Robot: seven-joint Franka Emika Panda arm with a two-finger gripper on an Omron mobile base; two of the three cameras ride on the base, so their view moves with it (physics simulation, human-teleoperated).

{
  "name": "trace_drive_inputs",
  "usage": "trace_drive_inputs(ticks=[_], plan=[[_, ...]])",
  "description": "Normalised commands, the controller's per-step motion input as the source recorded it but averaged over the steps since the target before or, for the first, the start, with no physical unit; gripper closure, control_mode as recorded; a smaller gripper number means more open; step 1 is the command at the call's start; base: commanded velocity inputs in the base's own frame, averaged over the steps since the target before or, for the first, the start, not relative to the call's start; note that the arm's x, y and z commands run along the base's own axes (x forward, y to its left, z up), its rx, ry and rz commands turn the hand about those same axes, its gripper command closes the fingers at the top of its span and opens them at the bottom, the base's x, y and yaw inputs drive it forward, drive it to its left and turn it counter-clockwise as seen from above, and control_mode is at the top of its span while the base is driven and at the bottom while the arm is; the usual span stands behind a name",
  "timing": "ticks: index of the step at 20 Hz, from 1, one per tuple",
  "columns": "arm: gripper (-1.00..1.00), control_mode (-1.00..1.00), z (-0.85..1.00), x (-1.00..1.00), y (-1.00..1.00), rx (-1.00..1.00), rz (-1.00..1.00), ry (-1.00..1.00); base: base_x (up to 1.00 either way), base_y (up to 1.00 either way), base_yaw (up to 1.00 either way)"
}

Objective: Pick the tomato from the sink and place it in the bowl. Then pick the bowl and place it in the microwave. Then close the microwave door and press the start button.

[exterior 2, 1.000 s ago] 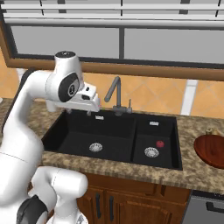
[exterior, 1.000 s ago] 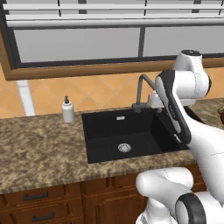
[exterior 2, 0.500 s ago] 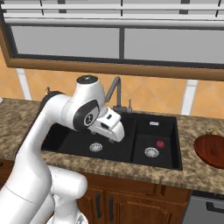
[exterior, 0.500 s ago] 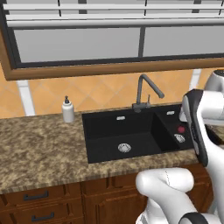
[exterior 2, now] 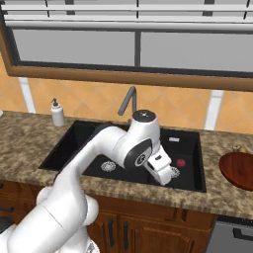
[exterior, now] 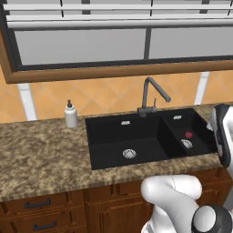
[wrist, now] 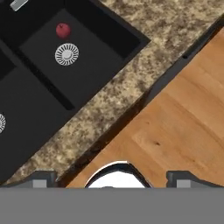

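nothing is done yet: the tomato point(wrist: 63, 30) is lying in the sink point(exterior: 136, 136), just beside the drain point(wrist: 66, 54) of the smaller basin. the gripper point(wrist: 111, 179) is hanging over the counter edge with fingers apart, holding nothing. the bowl point(exterior 2: 239, 169) is sitting empty on the counter; all 4 steps are waiting.

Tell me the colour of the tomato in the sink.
Pinkish-red; the tomato shows best in the hand view.

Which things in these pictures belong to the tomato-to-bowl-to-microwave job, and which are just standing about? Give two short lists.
Part of the job:
tomato, in the smaller basin beside a drain
sink
bowl, on the counter right of the sink
gripper, open

Standing about:
soap dispenser
faucet
window
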Motion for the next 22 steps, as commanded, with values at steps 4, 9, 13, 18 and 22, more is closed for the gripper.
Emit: trace_drive_inputs(ticks=[4,9,13,18,22], plan=[[-1.00,-1.00,-0.04,0.80,-0.85,0.19,-0.18,0.13,0.00,0.00,0.00],[-1.00,-1.00,-0.18,0.92,-0.39,0.13,-0.01,0.02,0.00,0.00,0.00],[-1.00,-1.00,-0.24,1.00,-0.19,0.04,0.03,0.08,0.00,0.00,0.00],[-1.00,-1.00,-0.10,0.88,-0.23,0.07,0.03,0.03,0.00,0.00,0.00],[-1.00,-1.00,-0.30,0.69,-0.30,0.15,0.02,0.00,0.00,0.00,0.00]])
